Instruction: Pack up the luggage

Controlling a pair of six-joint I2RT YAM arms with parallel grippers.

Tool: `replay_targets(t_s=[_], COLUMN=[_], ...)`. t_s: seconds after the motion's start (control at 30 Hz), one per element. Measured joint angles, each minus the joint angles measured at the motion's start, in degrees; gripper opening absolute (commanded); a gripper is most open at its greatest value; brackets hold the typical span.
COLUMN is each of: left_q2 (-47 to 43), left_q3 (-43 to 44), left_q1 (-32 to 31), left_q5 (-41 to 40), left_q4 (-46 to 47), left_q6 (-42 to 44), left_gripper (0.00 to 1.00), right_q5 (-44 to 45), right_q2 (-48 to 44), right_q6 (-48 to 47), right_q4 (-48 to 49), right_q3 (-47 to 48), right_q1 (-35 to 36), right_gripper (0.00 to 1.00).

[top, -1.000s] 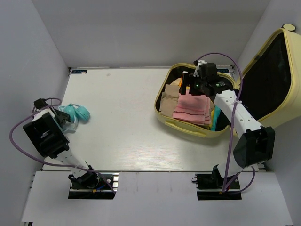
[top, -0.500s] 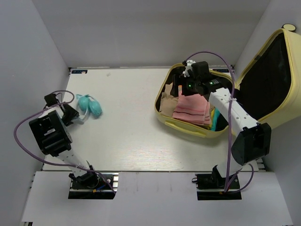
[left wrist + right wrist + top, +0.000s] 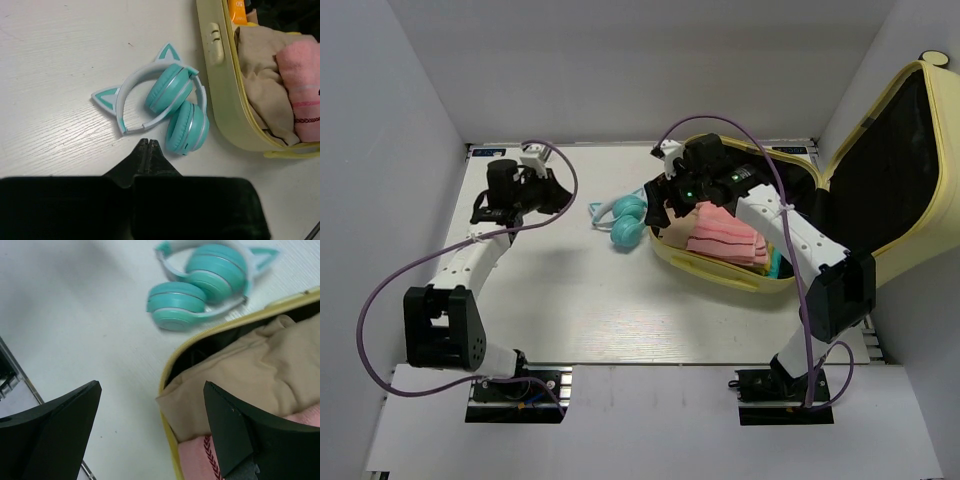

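Observation:
The luggage (image 3: pixel 712 266) lies open at the right, its lid (image 3: pixel 900 150) upright. Inside lie a pink towel (image 3: pixel 725 232) and a beige garment (image 3: pixel 672 222). Teal cat-ear headphones (image 3: pixel 626 221) rest on the table against its left rim. My left gripper (image 3: pixel 560 196) is shut and empty, its tips (image 3: pixel 146 142) just short of the headphones (image 3: pixel 172 107). My right gripper (image 3: pixel 665 193) hangs open over the luggage's left rim (image 3: pixel 167 371), with nothing between its fingers. From there I see the headphones (image 3: pixel 205 287) ahead and the beige garment (image 3: pixel 240 370) below.
White walls close in the table (image 3: pixel 550 290) at the back and both sides. An orange item (image 3: pixel 237 7) shows in the luggage's far corner. A turquoise item (image 3: pixel 777 263) peeks out beside the pink towel. Purple cables loop over both arms.
My left arm swung from the far left to the back middle, and its gripper went from open to shut. The headphones now lie beside the luggage. My right gripper moved left.

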Motion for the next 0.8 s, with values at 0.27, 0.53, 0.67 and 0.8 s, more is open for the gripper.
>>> replay_targets(t_s=[0.27,0.53,0.67,0.8], left_q2=[8.04,30.49,36.98,40.41], left_q3=[9.84,30.56,32.39,32.39], left_q1=[-8.52,-11.96,-14.91,-16.28], left_q5=[-8.83,-17.79,-19.78,-21.07], left_q4=[-5.64,-14.82,-18.18,-20.68], left_q6=[2.23,6.25,9.31,11.10], left_gripper=[0.78,0.78,0.79,0.76], right_q5=[8.22,17.86,20.55,22.08], right_q2=[-0.02,-3.08,-4.35,-5.53], right_q6=[1.60,5.88,7.02,7.72], right_q4=[0.87,2.08,2.45,2.54], right_q3=[-0.11,-5.27,-6.16,-7.37], right_q1=[1.38,1.05,1.05,1.01], right_gripper=[0.89,0.89,0.89,0.89])
